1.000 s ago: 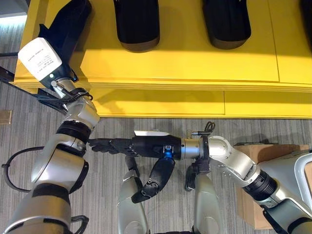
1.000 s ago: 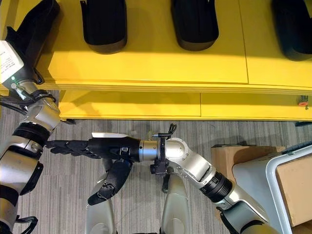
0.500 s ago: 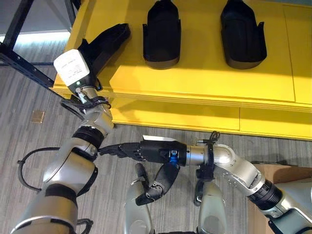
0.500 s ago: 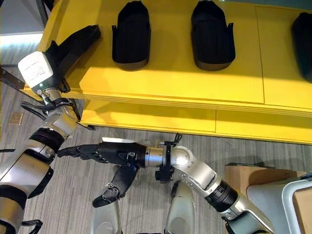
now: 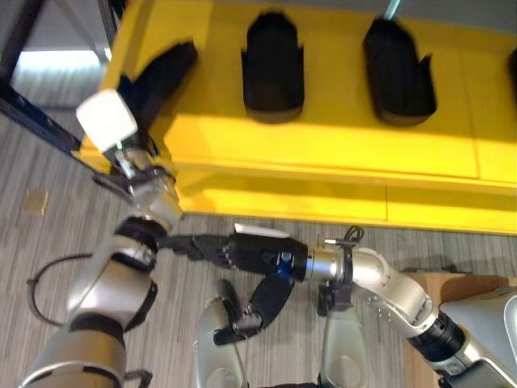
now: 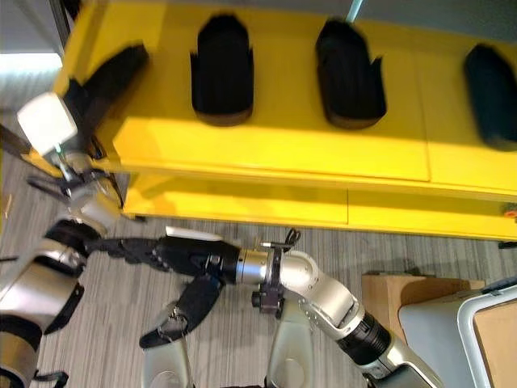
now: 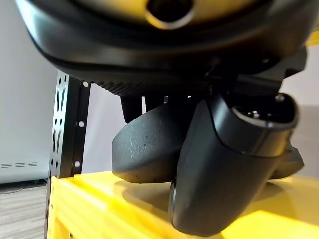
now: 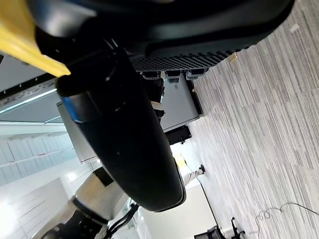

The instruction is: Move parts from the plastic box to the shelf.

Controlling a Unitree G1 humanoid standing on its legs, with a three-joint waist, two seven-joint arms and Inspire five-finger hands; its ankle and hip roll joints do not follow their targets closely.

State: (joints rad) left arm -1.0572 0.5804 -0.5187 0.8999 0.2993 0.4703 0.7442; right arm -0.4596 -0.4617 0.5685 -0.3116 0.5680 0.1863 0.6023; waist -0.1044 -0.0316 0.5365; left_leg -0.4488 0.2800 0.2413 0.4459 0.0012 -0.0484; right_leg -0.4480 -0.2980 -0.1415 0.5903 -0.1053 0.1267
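Note:
The yellow shelf (image 5: 323, 137) carries two black moulded parts (image 5: 273, 69) (image 5: 396, 73), and a third part (image 6: 490, 85) lies further right. My left hand (image 5: 136, 95) reaches onto the shelf's left end. It is shut on another black part (image 5: 174, 61), which rests on the yellow surface. In the left wrist view the thumb (image 7: 224, 164) lies against that textured part (image 7: 144, 149). My right hand (image 5: 242, 252) is stretched out flat over the floor below the shelf's front. It is open and holds nothing, with its thumb (image 5: 266, 299) hanging down.
A grey plastic box (image 6: 477, 323) stands at the lower right, beside a brown cardboard box (image 6: 388, 295). A black rack post (image 5: 32, 113) runs past the shelf's left corner. The floor is grey striped carpet (image 5: 48, 234).
The head camera has shifted, so the whole shelf sits differently in view. My left hand stays at the shelf's left end with its part, and my right hand stays stretched out.

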